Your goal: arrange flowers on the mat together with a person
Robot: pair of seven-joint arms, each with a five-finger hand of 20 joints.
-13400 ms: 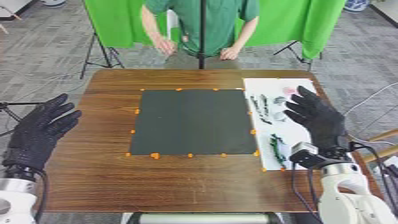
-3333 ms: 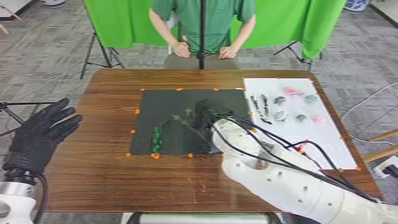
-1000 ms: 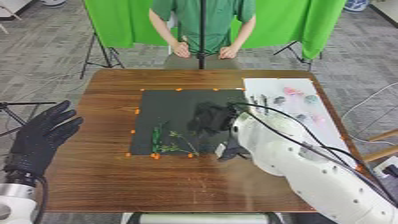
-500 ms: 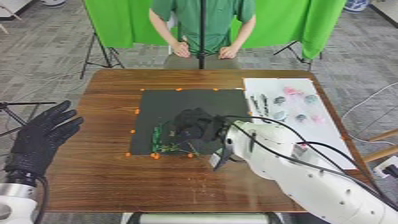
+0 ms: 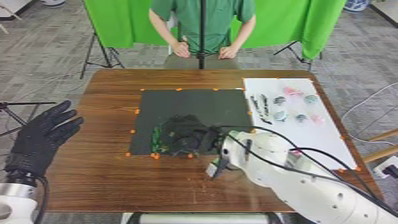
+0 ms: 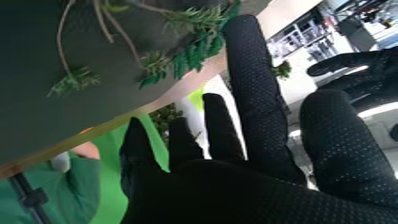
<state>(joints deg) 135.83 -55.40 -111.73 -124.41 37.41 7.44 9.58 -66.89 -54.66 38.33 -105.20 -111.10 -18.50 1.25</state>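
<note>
1. On the dark mat (image 5: 169, 106), a leafy green stem (image 5: 157, 141) lies near the robot-side left corner, thin sprigs (image 6: 75, 80) beside it.
2. Over that part, the right robot hand (image 5: 185, 127) is wide, fingers straight, perhaps touching the sprigs.
3. By the tabletop (image 5: 107, 185)'s left edge, the left robot hand (image 5: 37, 135) is partly open.
4. Right of the mat, pale flowers (image 5: 291, 91) lie on a white sheet (image 5: 322, 141).

The table (image 5: 89, 172) is showing glossy brown wood, while the dark mat (image 5: 191, 100) is looking pretty smooth and matt.

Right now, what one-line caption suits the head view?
The robot's right hand over the dark mat, beside a green sprig.
</note>
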